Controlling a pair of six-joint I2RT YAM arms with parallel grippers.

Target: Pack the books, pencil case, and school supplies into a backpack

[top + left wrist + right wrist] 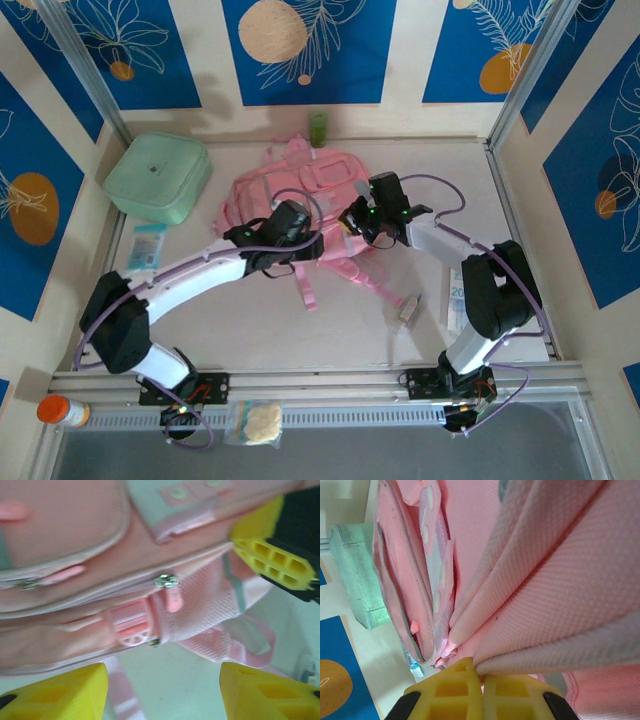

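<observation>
Backpack (310,172): pink, lies flat mid-table toward the far wall; strap (308,288) trails toward the near edge.
Left gripper (162,680): jaws spread wide, nothing btwn them; yellow fingers (55,695) sit at the bottom corners of its wrist view.
Backpack vs left gripper: just beyond the fingertips, apart from them; zip pull (166,581) & pink buckle (132,625) are straight ahead of the gap, mesh side pocket (200,615) to the right.
Right gripper (481,677): fingers pressed together, clamped on a fold of the backpack's pink mesh fabric.
Backpack vs right gripper: fabric fans up & away from the pinch; overhead, this gripper sits at the pack's right near corner, close to the left gripper.
Cross view: one yellow finger of the right gripper shows top right in the left wrist view, against the pack's side.
Loose supplies: clear-grey piece (408,310) & white/light-blue packet (455,298) lie on the table right of the strap, near the right arm, well apart from both grippers.
Other: mint box (158,178) left of the pack; green bottle (318,128) behind it at the wall; teal packet (148,243) nearer than the box.
Hidden/unclear: overhead, both grippers' tips are dark shapes over the pack, so jaws can't be read there. Left wrist view is blurry, pack cut off by frame edges. Exact pinch point is under the fabric fold. Packet partly covered by the right arm. Can't tell if the main zip is open or shut.
</observation>
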